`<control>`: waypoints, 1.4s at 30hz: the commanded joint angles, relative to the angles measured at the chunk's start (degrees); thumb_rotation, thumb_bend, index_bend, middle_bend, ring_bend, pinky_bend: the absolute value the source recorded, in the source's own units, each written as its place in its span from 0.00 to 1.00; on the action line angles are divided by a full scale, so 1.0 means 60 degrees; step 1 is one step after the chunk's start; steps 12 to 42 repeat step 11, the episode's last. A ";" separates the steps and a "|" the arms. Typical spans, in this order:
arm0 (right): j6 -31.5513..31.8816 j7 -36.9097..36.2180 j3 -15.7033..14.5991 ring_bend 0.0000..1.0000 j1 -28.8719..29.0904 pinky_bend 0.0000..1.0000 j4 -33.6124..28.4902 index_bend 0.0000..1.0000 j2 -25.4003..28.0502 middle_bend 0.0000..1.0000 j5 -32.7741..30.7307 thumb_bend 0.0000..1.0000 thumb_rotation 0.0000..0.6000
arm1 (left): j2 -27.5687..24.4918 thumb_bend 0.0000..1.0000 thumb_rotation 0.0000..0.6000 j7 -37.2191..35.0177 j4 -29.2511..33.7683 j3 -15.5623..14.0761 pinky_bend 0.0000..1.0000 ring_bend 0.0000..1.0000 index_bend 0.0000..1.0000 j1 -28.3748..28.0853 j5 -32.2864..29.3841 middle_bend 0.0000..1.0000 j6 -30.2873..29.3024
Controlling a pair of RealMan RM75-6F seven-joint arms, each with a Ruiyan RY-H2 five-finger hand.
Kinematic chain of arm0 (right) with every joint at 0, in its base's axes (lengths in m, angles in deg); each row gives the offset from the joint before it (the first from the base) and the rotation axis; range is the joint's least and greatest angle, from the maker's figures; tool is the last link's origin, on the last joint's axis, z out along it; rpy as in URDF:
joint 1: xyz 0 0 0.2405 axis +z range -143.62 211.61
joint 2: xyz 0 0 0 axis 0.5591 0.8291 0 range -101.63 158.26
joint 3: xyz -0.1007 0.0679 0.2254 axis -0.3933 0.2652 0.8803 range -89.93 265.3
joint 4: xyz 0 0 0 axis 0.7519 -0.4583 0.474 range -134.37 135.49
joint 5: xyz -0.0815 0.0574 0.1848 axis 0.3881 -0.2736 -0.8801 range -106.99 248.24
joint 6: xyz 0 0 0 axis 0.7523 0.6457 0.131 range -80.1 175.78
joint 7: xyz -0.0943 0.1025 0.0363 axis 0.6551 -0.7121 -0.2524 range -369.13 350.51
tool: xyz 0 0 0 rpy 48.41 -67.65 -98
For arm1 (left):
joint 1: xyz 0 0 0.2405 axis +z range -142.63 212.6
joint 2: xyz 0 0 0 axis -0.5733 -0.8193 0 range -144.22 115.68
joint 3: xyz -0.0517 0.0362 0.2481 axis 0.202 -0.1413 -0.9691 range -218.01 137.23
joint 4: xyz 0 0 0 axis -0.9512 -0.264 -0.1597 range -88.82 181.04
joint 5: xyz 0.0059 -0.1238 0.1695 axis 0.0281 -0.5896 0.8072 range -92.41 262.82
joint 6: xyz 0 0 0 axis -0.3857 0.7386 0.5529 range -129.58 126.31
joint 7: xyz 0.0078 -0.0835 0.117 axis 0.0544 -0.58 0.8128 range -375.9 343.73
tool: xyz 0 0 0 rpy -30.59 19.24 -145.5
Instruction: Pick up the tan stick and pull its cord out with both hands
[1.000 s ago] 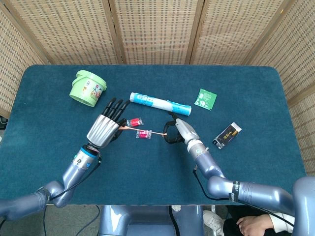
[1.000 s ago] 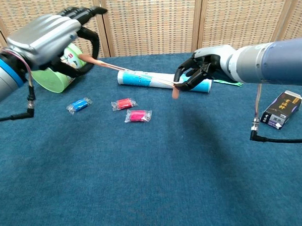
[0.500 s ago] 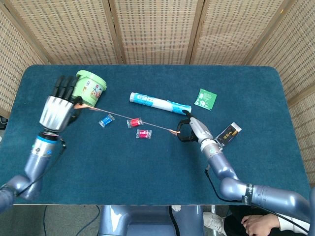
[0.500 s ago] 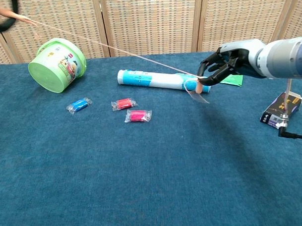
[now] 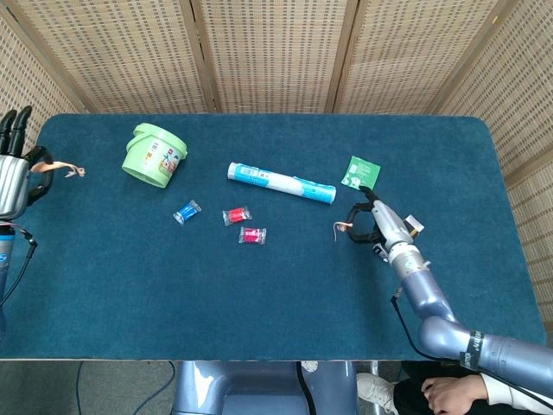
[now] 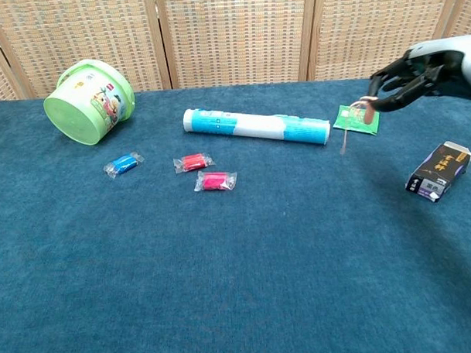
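The tan stick now shows as two separate tan pieces. One short tan piece (image 5: 62, 169) sticks out of my left hand (image 5: 13, 177), which pinches it at the table's far left edge in the head view. My right hand (image 5: 378, 225) pinches the other tan end (image 5: 341, 229) near the table's right side. In the chest view that hand (image 6: 417, 68) holds the curled tan end (image 6: 361, 105) in the air, with a thin strand (image 6: 343, 142) dangling below it. No cord shows stretched between the two hands. The chest view does not show the left hand.
A green bucket (image 5: 154, 156) lies tipped at the back left. A white and teal tube (image 5: 281, 181) lies mid-table, with a blue candy (image 5: 186, 211) and two red candies (image 5: 236, 215) in front of it. A green sachet (image 5: 359, 173) and a black box (image 5: 399, 236) lie near the right hand.
Both hands moved apart, the left to the table's left edge and the right further right. The taut cord that joined them half a second ago is gone from sight.
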 commanded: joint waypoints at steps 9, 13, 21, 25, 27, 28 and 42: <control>-0.0163 -0.0783 0.0046 0.00 -0.0875 0.00 -0.0204 0.71 0.1066 0.10 0.0612 0.66 1.00 | -0.0094 0.53 1.00 -0.0870 -0.1008 -0.0099 0.00 0.00 0.78 0.0445 -0.0293 0.00 0.0011; -0.0208 -0.0890 0.0066 0.00 -0.0965 0.00 -0.0244 0.71 0.1184 0.10 0.0724 0.66 1.00 | -0.0084 0.52 1.00 -0.0994 -0.1078 -0.0154 0.00 0.00 0.78 0.0505 -0.0254 0.00 -0.0029; -0.0208 -0.0890 0.0066 0.00 -0.0965 0.00 -0.0244 0.71 0.1184 0.10 0.0724 0.66 1.00 | -0.0084 0.52 1.00 -0.0994 -0.1078 -0.0154 0.00 0.00 0.78 0.0505 -0.0254 0.00 -0.0029; -0.0208 -0.0890 0.0066 0.00 -0.0965 0.00 -0.0244 0.71 0.1184 0.10 0.0724 0.66 1.00 | -0.0084 0.52 1.00 -0.0994 -0.1078 -0.0154 0.00 0.00 0.78 0.0505 -0.0254 0.00 -0.0029; -0.0208 -0.0890 0.0066 0.00 -0.0965 0.00 -0.0244 0.71 0.1184 0.10 0.0724 0.66 1.00 | -0.0084 0.52 1.00 -0.0994 -0.1078 -0.0154 0.00 0.00 0.78 0.0505 -0.0254 0.00 -0.0029; -0.0208 -0.0890 0.0066 0.00 -0.0965 0.00 -0.0244 0.71 0.1184 0.10 0.0724 0.66 1.00 | -0.0084 0.52 1.00 -0.0994 -0.1078 -0.0154 0.00 0.00 0.78 0.0505 -0.0254 0.00 -0.0029; -0.0208 -0.0890 0.0066 0.00 -0.0965 0.00 -0.0244 0.71 0.1184 0.10 0.0724 0.66 1.00 | -0.0084 0.52 1.00 -0.0994 -0.1078 -0.0154 0.00 0.00 0.78 0.0505 -0.0254 0.00 -0.0029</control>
